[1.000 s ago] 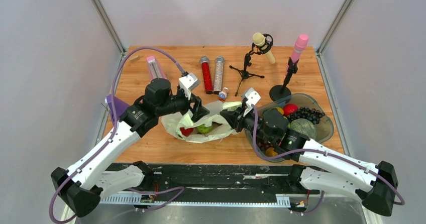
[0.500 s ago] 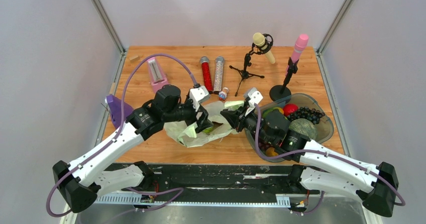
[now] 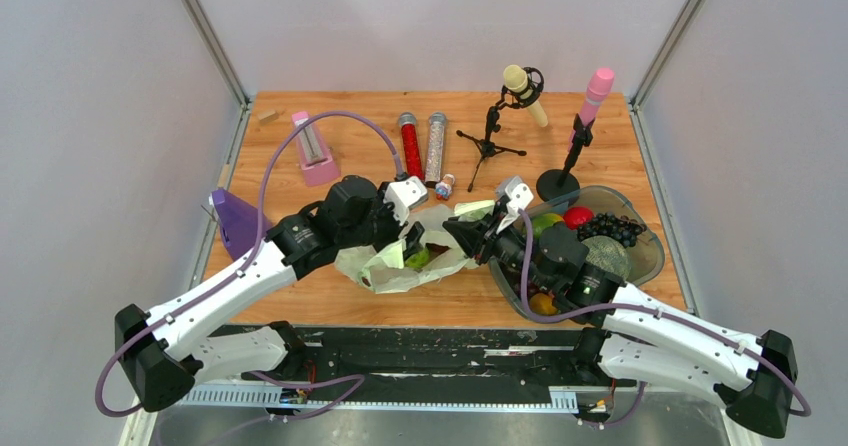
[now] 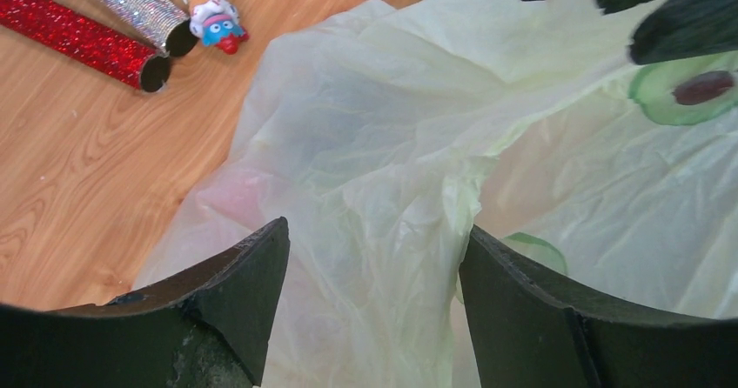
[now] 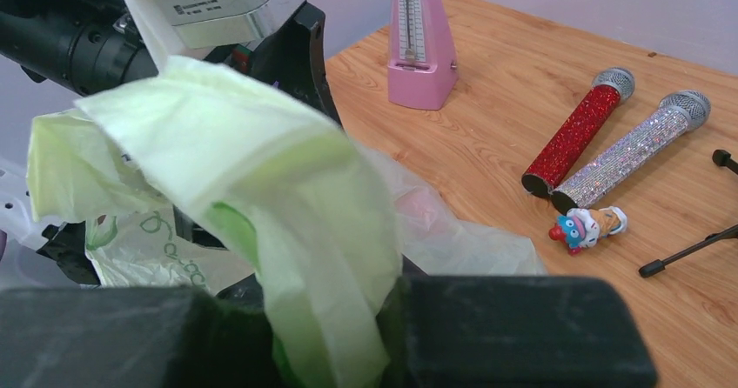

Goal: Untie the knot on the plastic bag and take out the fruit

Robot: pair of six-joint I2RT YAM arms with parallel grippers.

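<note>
Knot looks undone: the bag (image 3: 392,269) lies open at the desk's (image 3: 300,296) near-middle. My right gripper (image 3: 458,236) has its jaws clamped on the rim. My left gripper (image 3: 412,244) hovers at the mouth, jaws apart. Green fruit (image 3: 418,258) sits inside. Next, I judge: close the left jaws on the fold of bag between them.

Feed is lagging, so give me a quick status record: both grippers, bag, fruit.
left gripper: open, jaws either side of a fold of the plastic bag
right gripper: shut on the bag's edge, held raised
plastic bag: between the arms, mouth open
green fruit: inside the bag, not yet out
red fruit: only a reddish tint through the plastic
</note>
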